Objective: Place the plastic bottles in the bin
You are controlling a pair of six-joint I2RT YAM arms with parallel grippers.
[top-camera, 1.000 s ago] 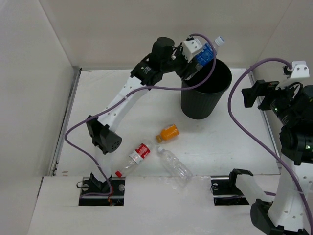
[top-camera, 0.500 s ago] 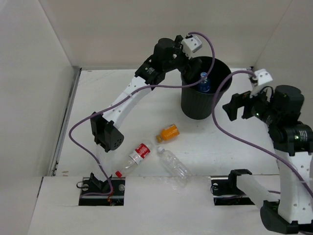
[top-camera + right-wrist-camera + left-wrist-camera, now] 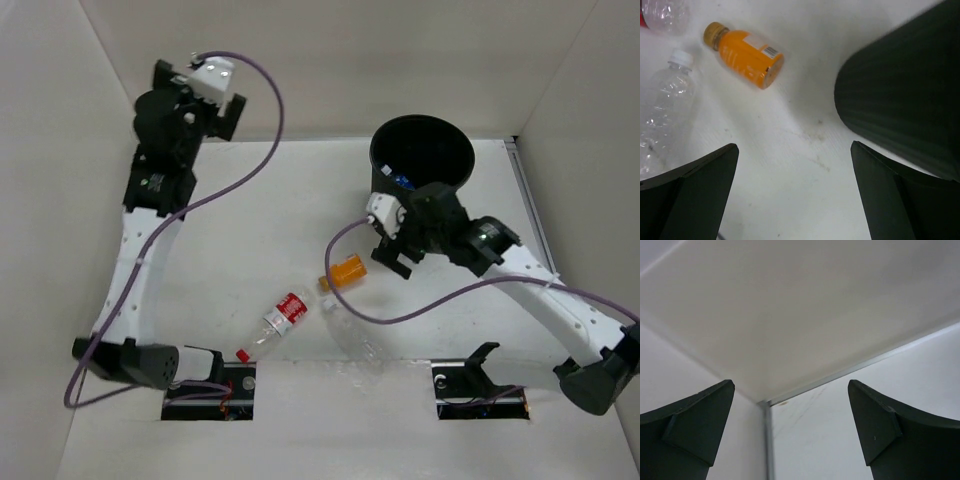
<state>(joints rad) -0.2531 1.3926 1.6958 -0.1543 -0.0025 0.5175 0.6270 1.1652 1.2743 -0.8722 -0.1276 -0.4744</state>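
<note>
Bin: black, ribbed, upright at the far right of the white table. A scrap of blue and white shows low inside it, which I take to be the blue-label bottle. So one of four is in.

Right gripper: jaws spread wide, nothing between them. It hangs well above the table just in front of the bin wall, pointing down at bare surface between the bin and the loose bottles. In the overhead view it sits right beside the orange bottle, apart from it.

Left gripper: jaws wide, empty, raised high at the far left corner and facing the wall seam. It is well away from every bottle.

Plain clear bottle: on its side near the front edge, white cap toward the orange one.

Red-label bottle: on its side left of the clear one, red cap toward the near edge.

Orange bottle: short, on its side, nearest the bin and nearest the right gripper.

Reckoning: a quarter done, three bottles left on the table, none gripped. The orange one looks the likely next pick for the right arm.
</note>
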